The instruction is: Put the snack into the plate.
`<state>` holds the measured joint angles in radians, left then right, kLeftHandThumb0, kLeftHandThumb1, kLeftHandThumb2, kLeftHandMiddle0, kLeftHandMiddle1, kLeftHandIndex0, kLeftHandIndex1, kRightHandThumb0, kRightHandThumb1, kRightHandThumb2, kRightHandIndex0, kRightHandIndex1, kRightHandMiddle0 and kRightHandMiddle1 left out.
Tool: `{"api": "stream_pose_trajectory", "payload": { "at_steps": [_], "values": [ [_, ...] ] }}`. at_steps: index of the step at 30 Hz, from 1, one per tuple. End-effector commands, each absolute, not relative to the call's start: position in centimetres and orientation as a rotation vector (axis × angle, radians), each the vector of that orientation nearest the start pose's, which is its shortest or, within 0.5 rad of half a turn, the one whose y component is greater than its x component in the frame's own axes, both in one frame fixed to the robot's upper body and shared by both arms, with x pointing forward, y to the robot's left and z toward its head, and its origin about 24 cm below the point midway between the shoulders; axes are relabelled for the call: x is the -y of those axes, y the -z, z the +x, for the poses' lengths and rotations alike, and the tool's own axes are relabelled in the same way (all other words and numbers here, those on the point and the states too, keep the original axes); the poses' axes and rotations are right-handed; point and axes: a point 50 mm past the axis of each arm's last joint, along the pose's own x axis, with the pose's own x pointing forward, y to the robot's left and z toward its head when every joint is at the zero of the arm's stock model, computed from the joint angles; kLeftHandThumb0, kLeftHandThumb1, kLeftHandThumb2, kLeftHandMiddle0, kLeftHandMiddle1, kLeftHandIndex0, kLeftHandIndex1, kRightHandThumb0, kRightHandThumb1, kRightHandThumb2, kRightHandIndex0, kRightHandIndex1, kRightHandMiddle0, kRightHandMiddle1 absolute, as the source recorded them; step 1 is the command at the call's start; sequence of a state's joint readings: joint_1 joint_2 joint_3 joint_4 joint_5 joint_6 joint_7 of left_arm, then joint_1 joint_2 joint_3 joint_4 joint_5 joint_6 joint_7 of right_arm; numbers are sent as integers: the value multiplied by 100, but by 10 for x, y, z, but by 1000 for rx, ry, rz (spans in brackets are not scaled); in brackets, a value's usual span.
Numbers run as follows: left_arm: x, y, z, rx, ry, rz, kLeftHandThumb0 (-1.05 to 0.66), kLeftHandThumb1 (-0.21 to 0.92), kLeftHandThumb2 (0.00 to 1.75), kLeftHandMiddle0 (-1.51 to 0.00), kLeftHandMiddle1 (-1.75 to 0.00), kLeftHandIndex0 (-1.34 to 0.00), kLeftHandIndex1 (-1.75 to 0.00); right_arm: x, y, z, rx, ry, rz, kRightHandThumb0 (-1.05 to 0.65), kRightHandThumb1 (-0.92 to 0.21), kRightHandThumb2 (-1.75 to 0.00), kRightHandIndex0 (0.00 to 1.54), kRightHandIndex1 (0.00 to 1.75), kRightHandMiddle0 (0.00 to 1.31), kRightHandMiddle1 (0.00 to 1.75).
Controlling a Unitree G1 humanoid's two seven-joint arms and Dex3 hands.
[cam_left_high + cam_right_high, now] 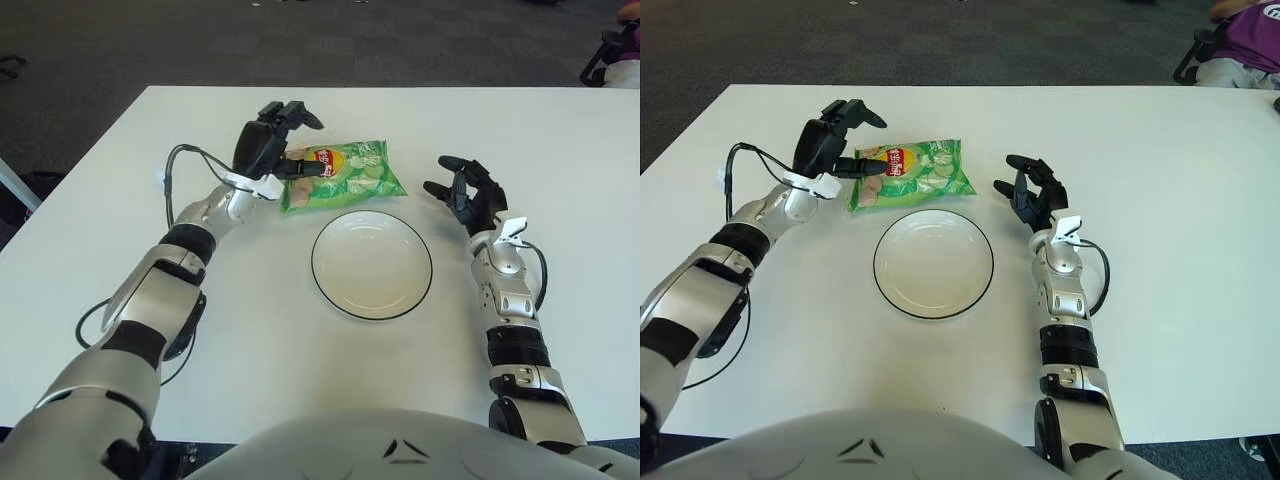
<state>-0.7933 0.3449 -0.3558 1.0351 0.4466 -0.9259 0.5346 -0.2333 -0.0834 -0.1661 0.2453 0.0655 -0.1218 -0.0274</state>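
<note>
While the snack (pixel 344 174) is lying flat on the white table (pixel 560 130) just behind the plate (pixel 372 264) — its near edge close to the rim, not in it — your left hand (pixel 272 146) is sitting at the bag's left end. Its thumb is reaching across the bag's corner and the upper fingers are lifted and spread — released, not grasping. Your right hand (pixel 465 192) is showing to the right of the plate, fingers spread and holding nothing.
</note>
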Motion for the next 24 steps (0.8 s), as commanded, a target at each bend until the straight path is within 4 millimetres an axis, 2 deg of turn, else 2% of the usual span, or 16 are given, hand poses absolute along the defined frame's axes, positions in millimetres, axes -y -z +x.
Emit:
{"api": "stream_pose_trajectory", "payload": {
  "at_steps": [1, 4, 8, 13, 17, 19, 24],
  "values": [
    [-151, -124, 345, 708, 170, 318, -41, 92, 21, -63, -52, -28, -54, 192, -67, 296, 143, 153, 21, -38, -92, -74, 98, 0, 45, 62],
    [-156, -127, 343, 711, 188, 264, -39, 92, 21, -69, -32, -30, -50, 191, -67, 296, 143, 153, 21, -38, -92, -74, 98, 0, 45, 62],
    [-166, -132, 337, 738, 193, 340, -40, 92, 21, -70, -13, -31, -47, 190, -67, 296, 143, 153, 21, -38, -92, -74, 98, 0, 45, 62],
    [-176, -142, 329, 780, 181, 591, -50, 92, 20, -61, -3, -30, -41, 189, -67, 296, 143, 153, 21, -38, -92, -74, 98, 0, 45, 62],
    [-181, -148, 327, 874, 120, 981, -56, 92, 19, -50, -1, -30, -33, 189, -67, 296, 143, 154, 21, -38, -92, -74, 98, 0, 45, 62],
    [-181, -150, 328, 923, 108, 1104, -58, 92, 18, -45, 0, -30, -28, 189, -67, 296, 143, 154, 21, -38, -92, -74, 98, 0, 45, 62],
    [-186, -149, 338, 985, 78, 1279, -61, 92, 17, -39, 0, -30, -23, 189, -67, 296, 143, 154, 21, -38, -92, -74, 98, 0, 45, 62]
  ]
}}
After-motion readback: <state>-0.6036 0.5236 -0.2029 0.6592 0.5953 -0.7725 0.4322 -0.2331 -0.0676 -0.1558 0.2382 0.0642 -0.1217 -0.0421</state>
